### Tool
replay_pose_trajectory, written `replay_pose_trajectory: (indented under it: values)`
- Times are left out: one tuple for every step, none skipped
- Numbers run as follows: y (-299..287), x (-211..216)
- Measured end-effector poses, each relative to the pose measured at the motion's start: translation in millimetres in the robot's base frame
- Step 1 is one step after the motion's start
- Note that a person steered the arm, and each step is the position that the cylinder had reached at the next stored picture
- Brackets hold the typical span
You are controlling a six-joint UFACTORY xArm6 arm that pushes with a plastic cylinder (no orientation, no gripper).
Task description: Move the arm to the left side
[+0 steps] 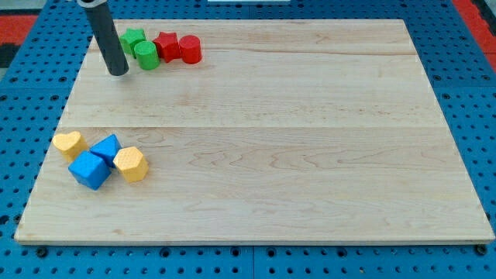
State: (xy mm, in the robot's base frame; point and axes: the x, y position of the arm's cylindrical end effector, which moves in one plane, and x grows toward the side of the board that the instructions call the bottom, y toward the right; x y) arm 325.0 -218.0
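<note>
My tip [118,72] rests on the wooden board [294,139] near its top left corner. It stands just left of a green cylinder [146,55], close to it; whether they touch I cannot tell. A second green block [132,39] sits just above the cylinder. To their right lie a red star-shaped block [167,46] and a red cylinder [190,49], side by side. At the view's lower left sit a yellow heart [67,142], a small blue block [105,147], a blue cube [89,170] and a yellow hexagonal block [132,163], clustered together.
The board lies on a blue perforated table [465,93]. The board's left edge runs slanted close to the tip. A red strip [473,12] shows at the view's top right corner.
</note>
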Motion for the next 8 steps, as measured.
replay_pose_trajectory:
  values:
    - [-6.3, 0.0]
    - [-11.6, 0.0]
    - [-17.5, 0.0]
    - [-23.5, 0.0]
    - [-28.4, 0.0]
    - [-33.3, 0.0]
    - [-38.2, 0.0]
    - [-43.8, 0.0]
